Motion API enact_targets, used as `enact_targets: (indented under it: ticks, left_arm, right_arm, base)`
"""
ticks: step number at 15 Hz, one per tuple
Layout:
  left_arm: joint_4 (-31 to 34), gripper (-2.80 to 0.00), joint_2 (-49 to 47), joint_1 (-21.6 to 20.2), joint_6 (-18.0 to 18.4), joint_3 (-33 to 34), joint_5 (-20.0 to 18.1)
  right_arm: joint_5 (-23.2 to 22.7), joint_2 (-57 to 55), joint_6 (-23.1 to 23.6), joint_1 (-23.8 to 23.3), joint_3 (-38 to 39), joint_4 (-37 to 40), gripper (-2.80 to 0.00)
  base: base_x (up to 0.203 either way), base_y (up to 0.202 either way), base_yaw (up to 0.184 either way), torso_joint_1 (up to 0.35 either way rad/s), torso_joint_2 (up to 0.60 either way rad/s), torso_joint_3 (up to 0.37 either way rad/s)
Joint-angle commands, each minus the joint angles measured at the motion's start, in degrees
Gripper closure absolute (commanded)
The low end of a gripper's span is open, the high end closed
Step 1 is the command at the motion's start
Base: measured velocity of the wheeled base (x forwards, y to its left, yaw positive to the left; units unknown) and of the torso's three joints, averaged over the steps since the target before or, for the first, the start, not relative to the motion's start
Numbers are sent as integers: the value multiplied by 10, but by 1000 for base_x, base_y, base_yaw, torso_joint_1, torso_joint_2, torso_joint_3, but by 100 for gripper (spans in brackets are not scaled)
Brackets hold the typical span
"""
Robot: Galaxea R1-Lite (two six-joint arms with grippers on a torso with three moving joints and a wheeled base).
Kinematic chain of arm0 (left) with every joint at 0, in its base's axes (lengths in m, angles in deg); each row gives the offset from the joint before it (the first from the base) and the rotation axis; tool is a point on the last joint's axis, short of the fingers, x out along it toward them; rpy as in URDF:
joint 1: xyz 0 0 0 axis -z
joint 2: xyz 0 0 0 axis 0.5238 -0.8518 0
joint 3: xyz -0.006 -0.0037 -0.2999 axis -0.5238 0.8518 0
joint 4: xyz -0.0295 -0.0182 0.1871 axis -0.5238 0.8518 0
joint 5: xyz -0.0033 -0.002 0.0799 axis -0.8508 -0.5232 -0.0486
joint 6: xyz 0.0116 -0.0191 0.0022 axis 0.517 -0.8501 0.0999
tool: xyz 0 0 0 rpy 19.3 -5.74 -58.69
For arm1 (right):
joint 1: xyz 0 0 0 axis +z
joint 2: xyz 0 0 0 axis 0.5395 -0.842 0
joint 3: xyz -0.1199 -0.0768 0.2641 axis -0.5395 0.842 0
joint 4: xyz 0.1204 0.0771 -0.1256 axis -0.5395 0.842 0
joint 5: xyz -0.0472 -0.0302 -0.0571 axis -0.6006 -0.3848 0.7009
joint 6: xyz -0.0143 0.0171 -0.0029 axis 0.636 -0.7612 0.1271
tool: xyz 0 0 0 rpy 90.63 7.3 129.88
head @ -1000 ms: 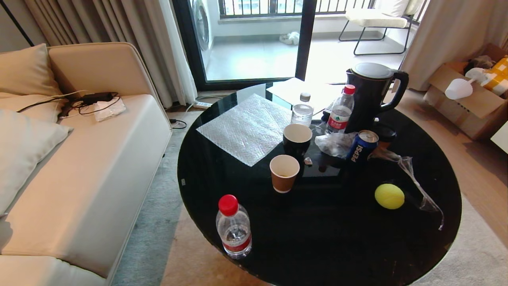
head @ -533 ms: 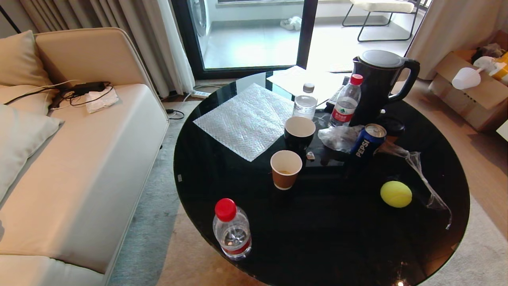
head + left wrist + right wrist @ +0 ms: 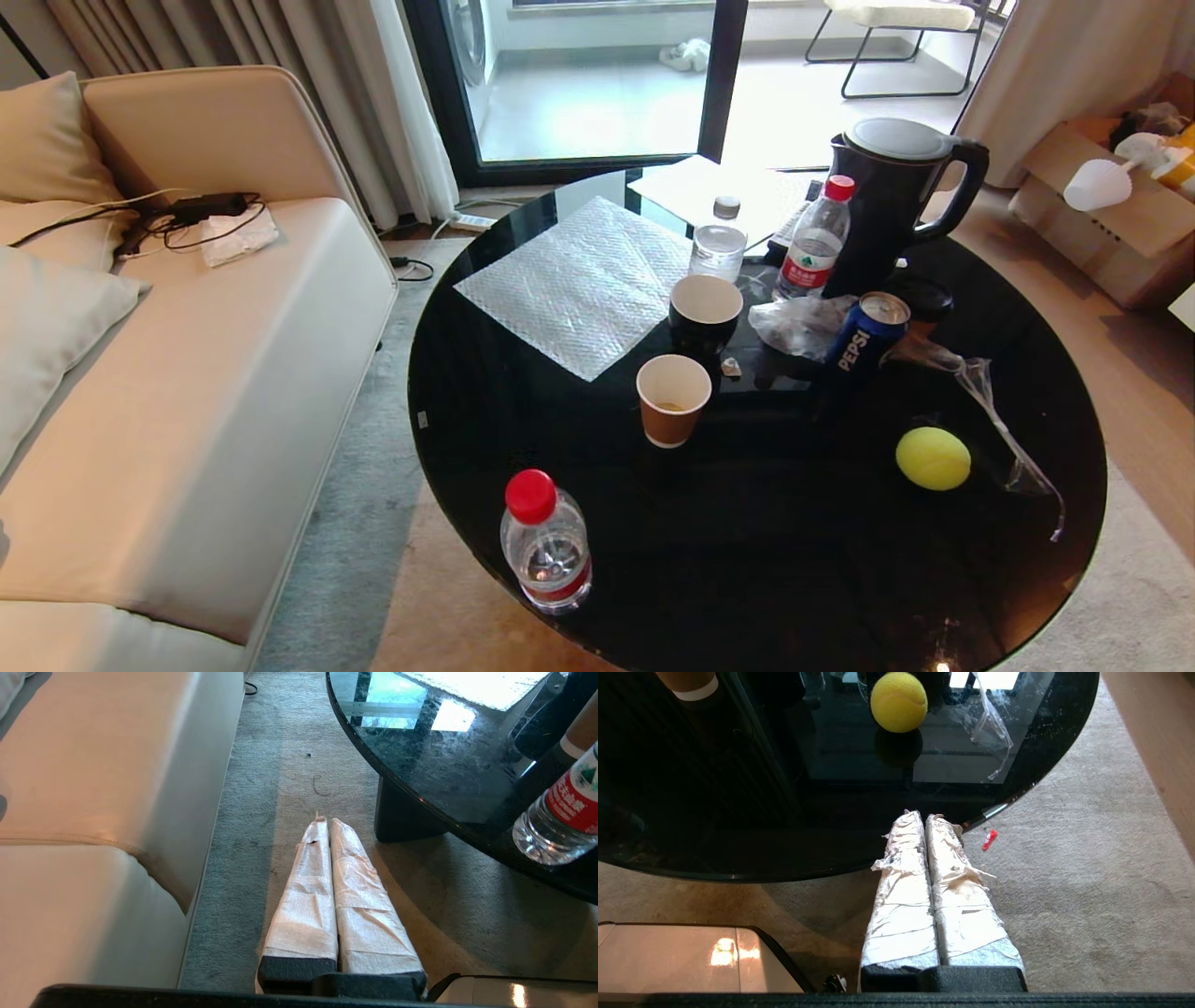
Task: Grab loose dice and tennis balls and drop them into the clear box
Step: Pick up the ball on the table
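Note:
One yellow-green tennis ball (image 3: 933, 458) lies on the right part of the round black glass table (image 3: 766, 560); the right wrist view also has the tennis ball (image 3: 899, 702) ahead on the glass. My right gripper (image 3: 924, 816) hangs shut and empty well above the height of the table, near its near edge, over the carpet. My left gripper (image 3: 327, 821) is shut and empty too, high over the carpet between sofa and table. Neither arm appears in the head view. No dice and no clear box are in view.
The table carries a red-capped water bottle (image 3: 546, 541), a brown paper cup (image 3: 672, 399), a black cup (image 3: 703, 315), a Pepsi can (image 3: 864, 336), a black kettle (image 3: 882, 205), two more bottles, bubble wrap (image 3: 588, 285) and a plastic wrapper (image 3: 999, 420). A beige sofa (image 3: 187, 392) stands on the left.
The head view tilted downward over the first half second, so the whole scene shifted; since then it has barely moved. Nothing on the table has moved.

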Motion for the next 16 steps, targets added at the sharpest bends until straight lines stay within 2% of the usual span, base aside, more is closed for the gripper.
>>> enact_targets:
  ticks: [1, 4, 16]
  left_arm:
    - [0, 0, 0, 0, 0, 1, 0]
    - [0, 0, -1, 0, -1, 1, 0]
    - [0, 0, -1, 0, -1, 1, 0]
  right_arm:
    - [0, 0, 0, 0, 0, 1, 0]
    - [1, 0, 0, 0, 0, 1, 0]
    - [0, 0, 0, 0, 0, 1, 0]
  base:
    - [120, 0, -3, 7, 2, 2]
    - [119, 0, -2, -1, 7, -1]
    - [0, 0, 0, 0, 0, 0]
